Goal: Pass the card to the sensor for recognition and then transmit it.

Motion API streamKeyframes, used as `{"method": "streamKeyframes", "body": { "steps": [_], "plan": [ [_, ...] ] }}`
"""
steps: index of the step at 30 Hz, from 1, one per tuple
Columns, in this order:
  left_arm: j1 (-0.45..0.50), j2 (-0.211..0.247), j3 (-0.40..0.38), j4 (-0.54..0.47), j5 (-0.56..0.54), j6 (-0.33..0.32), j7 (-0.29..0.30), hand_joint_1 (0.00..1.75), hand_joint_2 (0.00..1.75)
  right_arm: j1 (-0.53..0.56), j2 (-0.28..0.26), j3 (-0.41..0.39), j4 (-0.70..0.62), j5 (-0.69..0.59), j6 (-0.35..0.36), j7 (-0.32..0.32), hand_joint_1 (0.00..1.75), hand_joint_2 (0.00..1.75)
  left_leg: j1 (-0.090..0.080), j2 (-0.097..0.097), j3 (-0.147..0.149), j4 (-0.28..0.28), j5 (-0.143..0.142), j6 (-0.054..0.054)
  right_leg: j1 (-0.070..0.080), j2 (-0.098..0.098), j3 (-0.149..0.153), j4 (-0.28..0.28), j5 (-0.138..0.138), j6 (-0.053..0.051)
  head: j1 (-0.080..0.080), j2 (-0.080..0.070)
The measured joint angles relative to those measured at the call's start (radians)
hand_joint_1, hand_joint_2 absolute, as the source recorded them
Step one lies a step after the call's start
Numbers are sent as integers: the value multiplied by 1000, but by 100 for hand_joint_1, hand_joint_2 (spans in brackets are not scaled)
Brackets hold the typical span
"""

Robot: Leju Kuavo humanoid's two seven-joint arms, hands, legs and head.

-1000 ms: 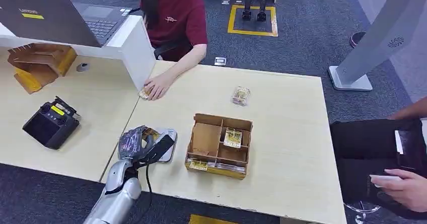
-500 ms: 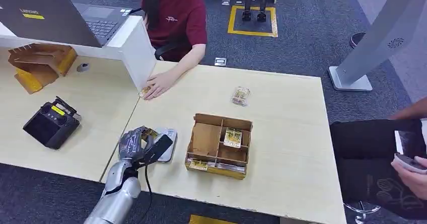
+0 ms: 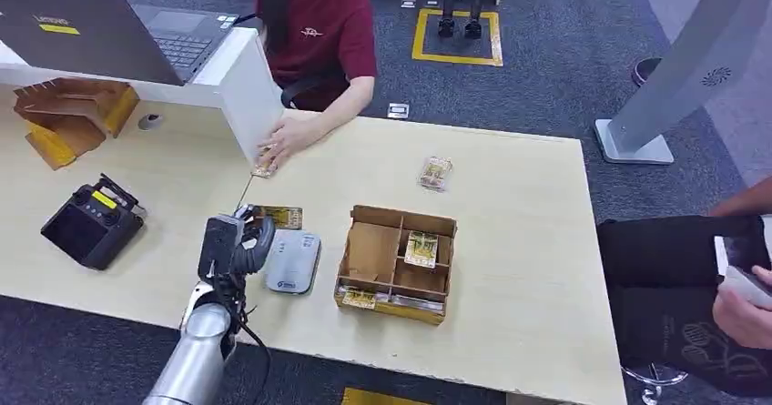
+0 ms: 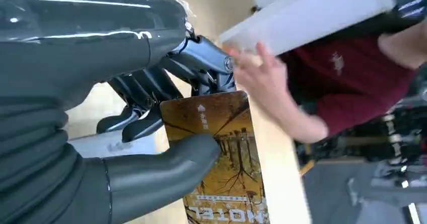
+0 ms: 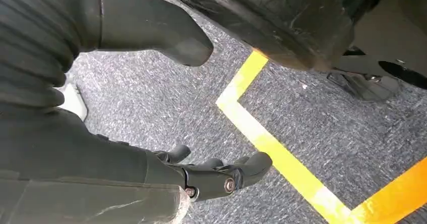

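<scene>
My left hand (image 3: 238,241) pinches a brown hotel card (image 3: 279,217) between thumb and fingers, held above the table just beyond the grey card sensor (image 3: 293,261). Up close, the card (image 4: 221,153) sticks out past the thumb (image 4: 166,171), with the person's hand (image 4: 262,80) farther off. That person in a red shirt (image 3: 320,25) sits across the table with a hand (image 3: 289,138) on another card near the white partition. My right hand (image 5: 211,176) hangs over the carpet with its fingers apart, holding nothing.
A brown divided box (image 3: 397,261) with cards in its slots stands right of the sensor. A wrapped card (image 3: 436,173) lies farther back. A black device (image 3: 91,223) sits on the left table. Another person's hand (image 3: 742,309) holds a phone at the right edge.
My left hand has lifted the card off the sensor and swung it away toward the person, leaving the sensor uncovered. The person's hand has slid slightly nearer the partition.
</scene>
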Motion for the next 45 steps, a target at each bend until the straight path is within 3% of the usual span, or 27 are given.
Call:
{"method": "streamKeyframes", "body": {
  "steps": [4,6,13,17,21,28,45],
  "plan": [
    [-4,1,0,-24,6,4,0,175,175,-1,0,-4,0,3,0,0,0,175,0,0,0,0,0,0,0,0,0,0,0,0,0,0],
    [-5,1,0,-31,6,45,-29,175,175,-1,1,-4,0,5,1,1,0,175,0,0,0,0,0,0,0,0,0,0,0,0,0,0],
    [-66,-14,44,-46,-130,428,-154,175,175,-6,3,-3,0,45,23,8,0,175,0,0,0,0,0,0,0,0,0,0,0,0,0,0],
    [-100,-19,95,-41,-266,570,-195,175,175,-10,3,0,0,70,35,10,0,175,0,0,0,0,0,0,0,0,0,0,0,0,0,0],
    [-140,-33,174,-12,-406,579,-223,175,175,-15,6,5,0,82,38,3,0,175,0,0,0,0,0,0,0,0,0,0,0,0,0,0],
    [-153,-63,273,15,-419,579,-259,175,175,-17,11,6,0,96,40,8,0,175,0,0,-1,0,0,0,0,1,-1,0,0,0,0,0],
    [-152,-82,310,30,-415,579,-267,175,175,-17,11,6,0,105,46,-1,0,175,0,0,-1,0,0,0,0,0,-1,0,0,0,0,0]
  ]
}}
